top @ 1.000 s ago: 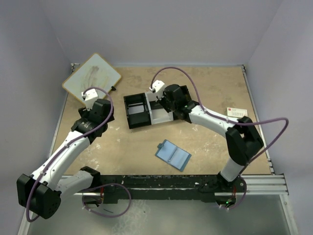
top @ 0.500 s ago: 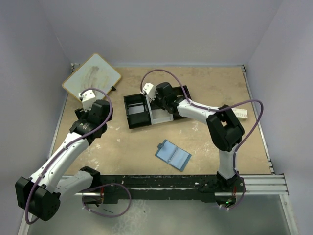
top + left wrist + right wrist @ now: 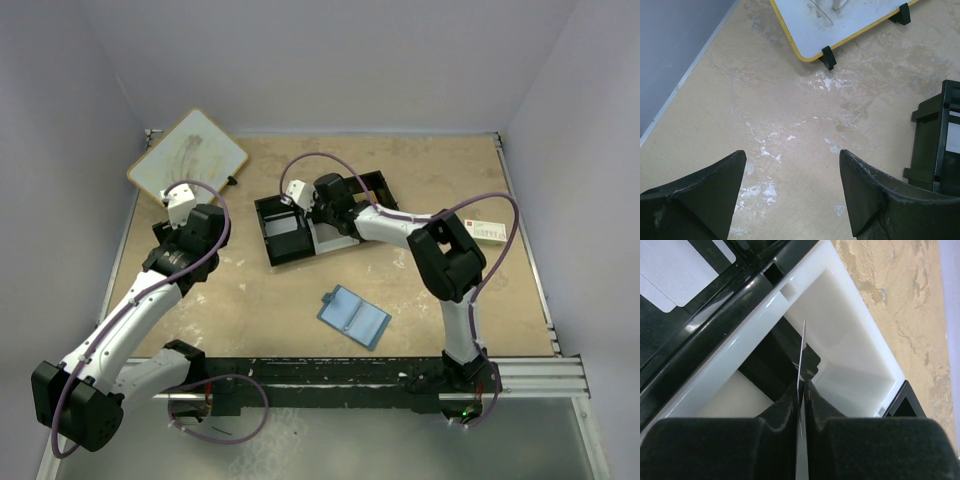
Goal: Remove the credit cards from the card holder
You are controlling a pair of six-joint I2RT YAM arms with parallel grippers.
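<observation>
The blue card holder (image 3: 353, 317) lies open and flat on the table in front of the arms, with no gripper near it. My right gripper (image 3: 802, 385) hangs over the white middle compartment (image 3: 850, 340) of the black-and-white tray (image 3: 300, 225). It is shut on a thin credit card (image 3: 802, 350) seen edge-on, standing up between the fingertips. In the top view the right gripper (image 3: 318, 210) is above the tray. My left gripper (image 3: 792, 160) is open over bare table, left of the tray, holding nothing.
A white board with a yellow rim (image 3: 188, 158) stands on black feet at the far left. A white card with red print (image 3: 487, 231) lies at the right. Another pale card (image 3: 675, 275) rests in the tray's black compartment. The tray's black end (image 3: 932, 145) is right of my left gripper.
The right arm has turned and come down, lowering the card over the middle compartment. The left arm has barely moved.
</observation>
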